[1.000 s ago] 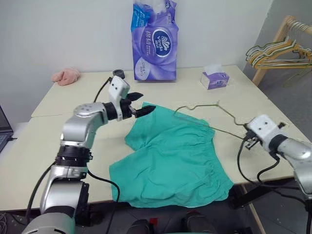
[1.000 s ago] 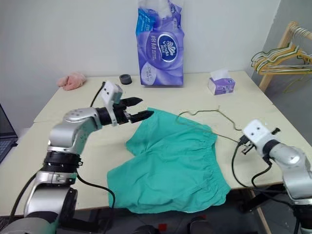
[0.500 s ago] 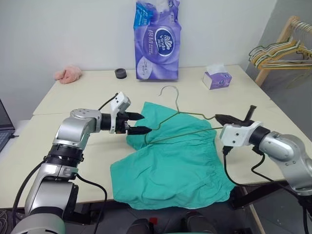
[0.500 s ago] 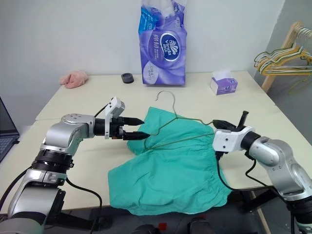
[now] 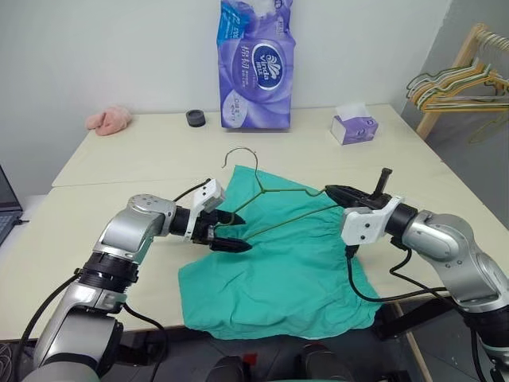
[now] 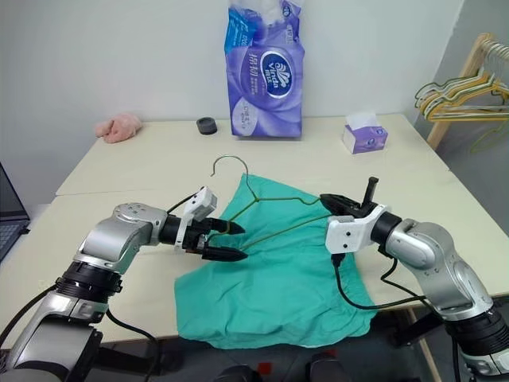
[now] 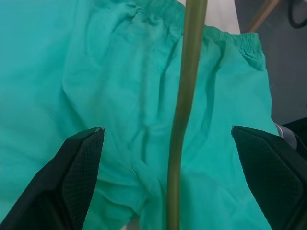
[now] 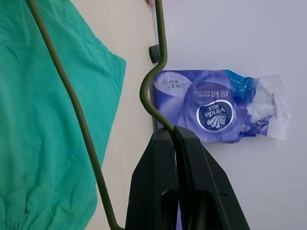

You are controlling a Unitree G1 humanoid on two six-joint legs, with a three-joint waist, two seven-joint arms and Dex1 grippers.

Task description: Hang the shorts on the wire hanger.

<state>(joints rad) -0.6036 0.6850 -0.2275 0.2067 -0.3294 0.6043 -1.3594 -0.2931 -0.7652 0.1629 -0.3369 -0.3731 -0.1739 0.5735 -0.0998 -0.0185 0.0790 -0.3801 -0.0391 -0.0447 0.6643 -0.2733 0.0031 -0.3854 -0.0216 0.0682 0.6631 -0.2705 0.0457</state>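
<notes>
The right gripper (image 8: 176,132) is clamped on the wire hanger (image 8: 152,81). The teal shorts (image 8: 43,124) lie beside the jaws; a purple tissue pack (image 8: 211,108) stands beyond them.

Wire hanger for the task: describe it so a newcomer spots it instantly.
On the cream table, over the teal shorts, the right hand pinches one end of the wire hanger. It is a single thin olive-gold triangle, unlike the coloured hanger bunch on the wooden rack.
</notes>
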